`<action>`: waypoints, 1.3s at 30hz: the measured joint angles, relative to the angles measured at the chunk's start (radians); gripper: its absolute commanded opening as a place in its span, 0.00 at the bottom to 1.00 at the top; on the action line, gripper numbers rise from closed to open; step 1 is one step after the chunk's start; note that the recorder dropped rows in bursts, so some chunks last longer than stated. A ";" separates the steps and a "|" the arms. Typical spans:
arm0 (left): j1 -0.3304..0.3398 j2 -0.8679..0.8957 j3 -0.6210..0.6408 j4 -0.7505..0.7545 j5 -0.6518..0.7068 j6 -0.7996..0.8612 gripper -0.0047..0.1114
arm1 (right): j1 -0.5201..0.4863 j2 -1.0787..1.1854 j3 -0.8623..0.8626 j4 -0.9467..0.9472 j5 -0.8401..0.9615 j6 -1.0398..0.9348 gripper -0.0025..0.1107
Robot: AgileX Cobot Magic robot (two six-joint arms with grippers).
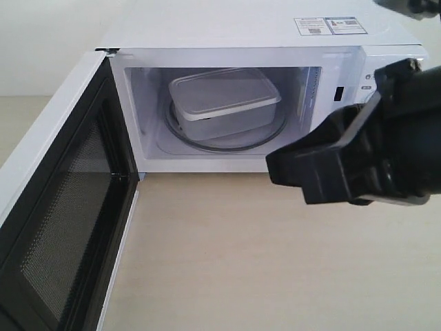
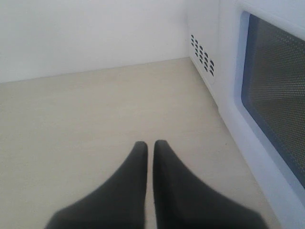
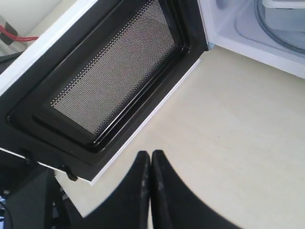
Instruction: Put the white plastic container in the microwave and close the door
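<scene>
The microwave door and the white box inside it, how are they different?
The door stands wide open outside the microwave; the white plastic container sits inside on the glass turntable, lid on. The door's inner face is black mesh; the container is pale all over. The door is far bigger than the container. Both are rectangular with white parts.
</scene>
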 measured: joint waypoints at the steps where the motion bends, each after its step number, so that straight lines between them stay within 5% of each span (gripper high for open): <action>1: 0.000 0.000 0.000 0.000 0.000 0.000 0.08 | 0.000 -0.002 0.000 -0.018 0.000 -0.004 0.02; 11: 0.000 0.000 0.000 0.000 0.000 0.000 0.08 | -0.016 -0.016 0.002 -0.243 0.002 -0.017 0.02; 29: 0.000 0.000 0.000 0.000 0.000 0.000 0.08 | -0.609 -0.505 0.012 -0.456 -0.139 -0.108 0.02; 39: 0.000 0.000 0.000 0.000 0.000 0.000 0.08 | -0.676 -0.649 0.249 -0.452 -0.362 -0.097 0.02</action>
